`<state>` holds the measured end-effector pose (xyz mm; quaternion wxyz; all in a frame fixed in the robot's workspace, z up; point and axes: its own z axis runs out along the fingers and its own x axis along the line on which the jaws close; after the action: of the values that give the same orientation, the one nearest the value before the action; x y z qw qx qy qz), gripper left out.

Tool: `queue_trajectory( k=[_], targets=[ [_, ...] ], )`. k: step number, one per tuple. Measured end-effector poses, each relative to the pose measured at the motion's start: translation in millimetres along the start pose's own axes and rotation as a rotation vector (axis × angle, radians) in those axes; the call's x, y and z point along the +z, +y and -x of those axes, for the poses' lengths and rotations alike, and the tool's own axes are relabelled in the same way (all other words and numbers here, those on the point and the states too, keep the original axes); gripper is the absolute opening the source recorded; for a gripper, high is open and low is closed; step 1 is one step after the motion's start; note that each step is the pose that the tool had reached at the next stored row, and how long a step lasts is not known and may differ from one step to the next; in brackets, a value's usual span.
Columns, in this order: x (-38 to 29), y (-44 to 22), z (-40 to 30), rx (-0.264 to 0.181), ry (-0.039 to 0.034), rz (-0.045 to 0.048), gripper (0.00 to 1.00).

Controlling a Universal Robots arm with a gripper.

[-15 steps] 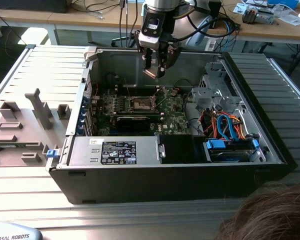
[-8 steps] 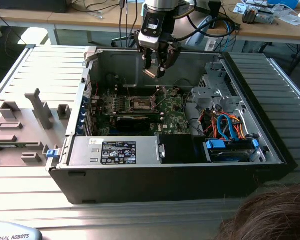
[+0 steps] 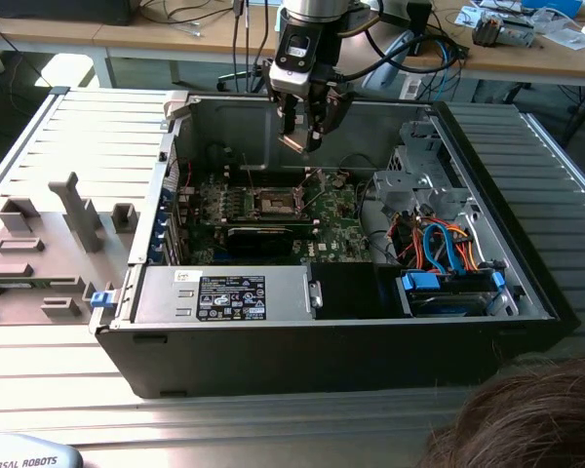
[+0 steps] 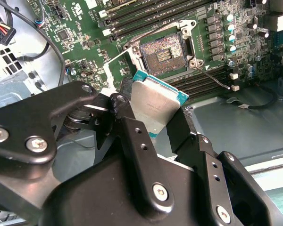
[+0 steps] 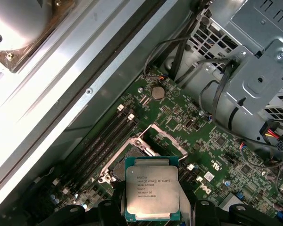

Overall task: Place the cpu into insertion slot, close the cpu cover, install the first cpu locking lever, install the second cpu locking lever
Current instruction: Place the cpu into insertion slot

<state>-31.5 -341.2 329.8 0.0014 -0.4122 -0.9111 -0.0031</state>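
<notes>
- Grey ribbed tabletop [image 3: 39,390] carries one black computer case [image 3: 273,361], lying with its side open.
- Inside it lies one green motherboard [image 3: 336,210].
- One claw [image 3: 300,141] hangs above the board, well apart from it; its two fingers [image 4: 132,136] are closed on the edges of the cpu [image 4: 155,106], one on each side.
- One cpu cover [image 5: 166,137] stands raised beside the socket, so the way down looks free.
- One insertion slot [image 4: 164,52] lies uncovered, its dark centre bare.
- One cpu only, held with its silver top level; it is not yet in the slot.
- I think a good placement needs the chip edges parallel to the slot rim, a straight descent without sliding over the contacts, and release only when it sits flat.
</notes>
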Motion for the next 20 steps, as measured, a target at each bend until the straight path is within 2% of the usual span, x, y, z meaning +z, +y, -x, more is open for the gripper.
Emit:
queue_trajectory(
  k=[20],
  targets=[
    [0.1,0.0,0.0,0.015,-0.0001,0.0,0.54]
  ],
)
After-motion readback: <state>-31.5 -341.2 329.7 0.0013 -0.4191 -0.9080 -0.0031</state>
